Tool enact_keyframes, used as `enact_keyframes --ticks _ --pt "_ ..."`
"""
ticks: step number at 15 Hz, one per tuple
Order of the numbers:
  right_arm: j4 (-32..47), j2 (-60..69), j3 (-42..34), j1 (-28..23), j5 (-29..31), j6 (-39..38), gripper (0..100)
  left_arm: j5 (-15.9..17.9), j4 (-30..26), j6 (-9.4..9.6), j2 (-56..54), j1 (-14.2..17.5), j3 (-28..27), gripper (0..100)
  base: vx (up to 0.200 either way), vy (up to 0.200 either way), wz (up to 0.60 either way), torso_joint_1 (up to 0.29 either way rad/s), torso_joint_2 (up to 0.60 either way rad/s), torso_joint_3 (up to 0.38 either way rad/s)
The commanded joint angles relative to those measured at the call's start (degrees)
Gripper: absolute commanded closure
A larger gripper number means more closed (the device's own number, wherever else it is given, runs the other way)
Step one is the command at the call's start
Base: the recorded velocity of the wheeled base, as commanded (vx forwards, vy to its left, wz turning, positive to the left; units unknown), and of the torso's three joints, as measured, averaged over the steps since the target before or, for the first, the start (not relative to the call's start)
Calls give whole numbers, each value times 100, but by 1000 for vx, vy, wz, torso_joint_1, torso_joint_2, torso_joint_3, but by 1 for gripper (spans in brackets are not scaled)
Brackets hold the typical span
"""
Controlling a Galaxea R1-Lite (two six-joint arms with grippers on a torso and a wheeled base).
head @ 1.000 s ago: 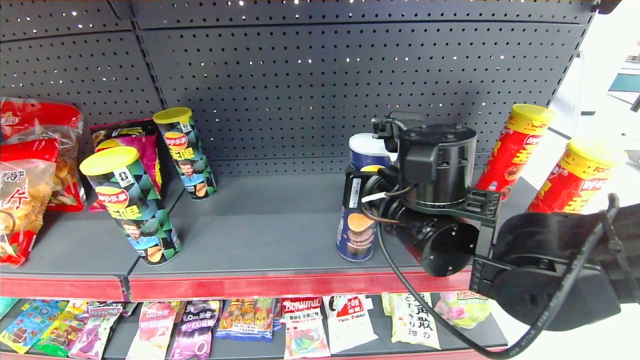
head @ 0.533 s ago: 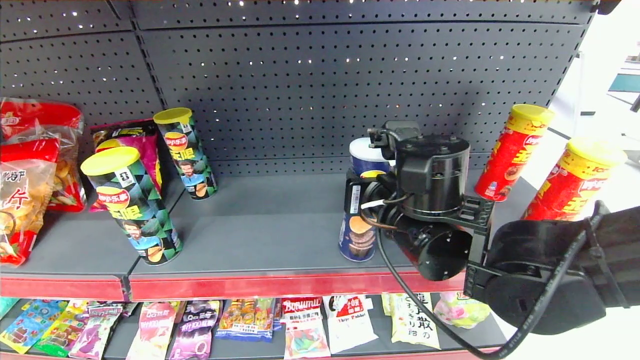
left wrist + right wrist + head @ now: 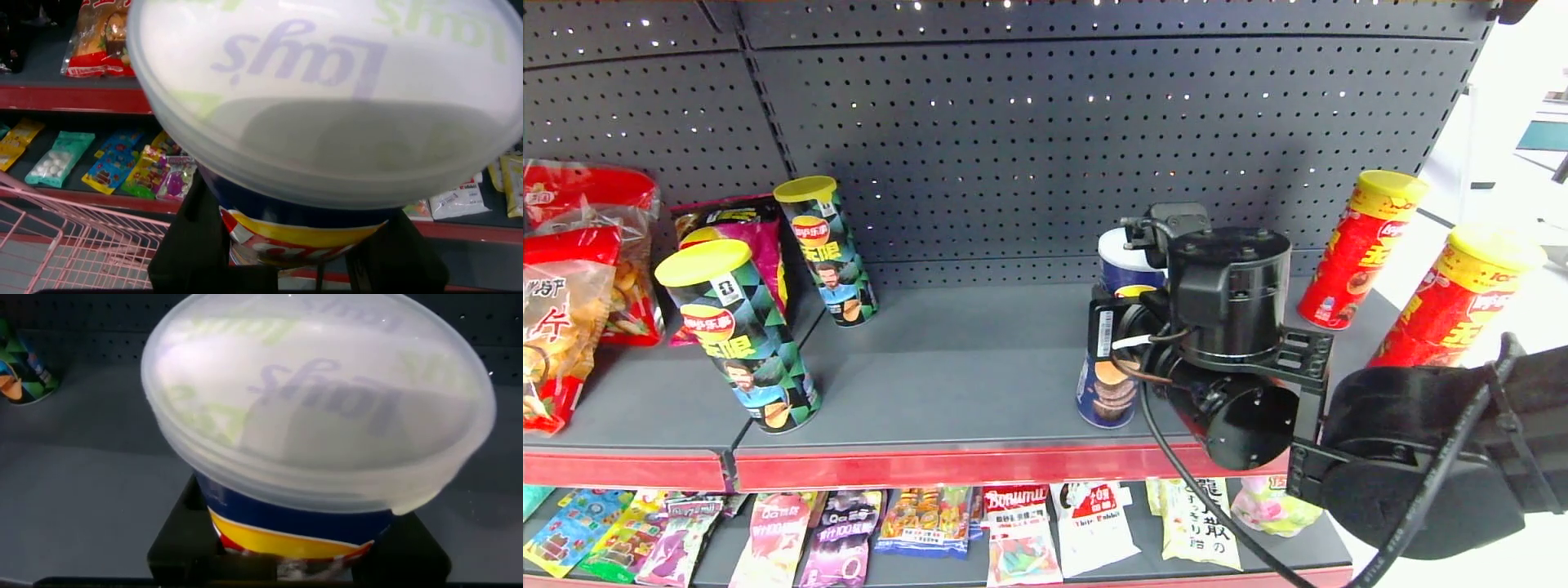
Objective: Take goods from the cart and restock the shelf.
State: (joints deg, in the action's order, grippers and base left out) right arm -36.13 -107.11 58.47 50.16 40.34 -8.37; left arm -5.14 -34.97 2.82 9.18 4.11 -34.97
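Over the last second my right arm's wrist has sunk a little and slid slightly toward 3 o'clock, and the blue can point(image 3: 1104, 388) it carries has moved with it, its lid now sitting a touch lower against the pegboard. In the head view the right gripper point(image 3: 1119, 327) is clamped around that can's middle. The can leans slightly, and its base is down near the front edge of the shelf point(image 3: 947, 359), at about 4 o'clock from the shelf's centre. I can't tell whether the base actually touches the board. Two red cans point(image 3: 1360, 245) stand off at its 2 o'clock, and the green-and-black cans point(image 3: 735, 335) are well apart at 9 o'clock. I read this as the final lowering before release. In the left wrist view the left gripper point(image 3: 298, 261) pinches a second blue can point(image 3: 327, 98) by its body, held out over the pink cart point(image 3: 73, 237), so another item is waiting. In the right wrist view the right gripper's fingers press on both sides of the blue can point(image 3: 319, 433), with bare shelf point(image 3: 90, 474) beyond. I judge this placement nearly done.
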Motion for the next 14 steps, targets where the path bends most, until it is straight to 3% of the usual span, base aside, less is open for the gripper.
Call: enact_keyframes --ticks 1,14 --pt "-8 50 -81 108 0 73 100 -4 -1 0 -4 2 -1 100 0 0 0 0 0 0" --pt "-140 6 -107 204 0 222 100 -13 8 0 -39 2 70 100 0 0 0 0 0 0"
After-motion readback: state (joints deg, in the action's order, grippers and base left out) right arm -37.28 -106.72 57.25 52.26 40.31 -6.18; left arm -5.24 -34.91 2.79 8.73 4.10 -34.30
